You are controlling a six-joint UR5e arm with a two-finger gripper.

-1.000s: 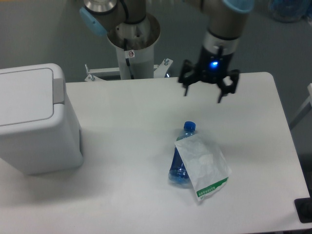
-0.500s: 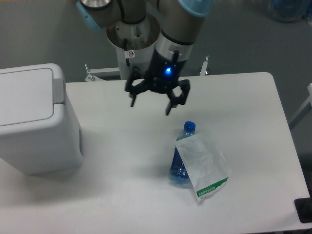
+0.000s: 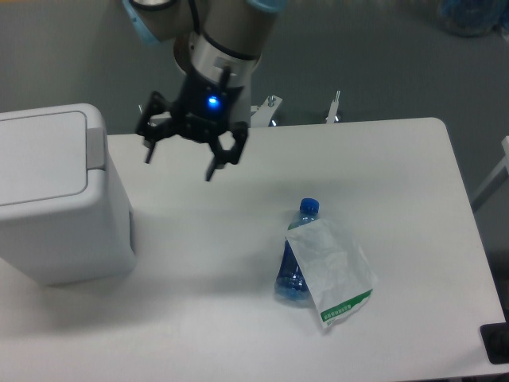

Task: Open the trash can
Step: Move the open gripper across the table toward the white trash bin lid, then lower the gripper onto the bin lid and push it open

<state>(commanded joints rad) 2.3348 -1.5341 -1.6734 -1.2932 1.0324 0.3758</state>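
- Jaws spread wide apart, holding nothing, their dark fingertips pointing down toward the tabletop.
- The gripper [image 3: 179, 165] hangs above the table's far-left part, near the far edge; the tips do not touch the surface, but are well above it.
- A blue light glows on the black body of the gripper, just under the grey wrist of the arm [image 3: 227, 36].
- The arm rises out of the top of the picture, with light-blue caps at its joints.
- The trash can [image 3: 56, 195] stands at the table's left edge, well to the left of the gripper and apart from it.
- It is a large boxy bin in light grey-white plastic with rounded corners.
- Its flat rectangular lid [image 3: 40, 159] lies shut, flush in the top, with a grey hinge tab [image 3: 95, 147] on the side facing the gripper.
- The can's left part runs out of the picture.
- A blue bottle [image 3: 296, 255] with a blue cap lies on its side near the middle of the table, toward the near edge.
- A white packet [image 3: 332, 270] with a green stripe lies across the bottle, covering much of it.
- The table [image 3: 398, 175] is white with rounded corners.
- Behind the far edge stands a metal pedestal [image 3: 231, 95].
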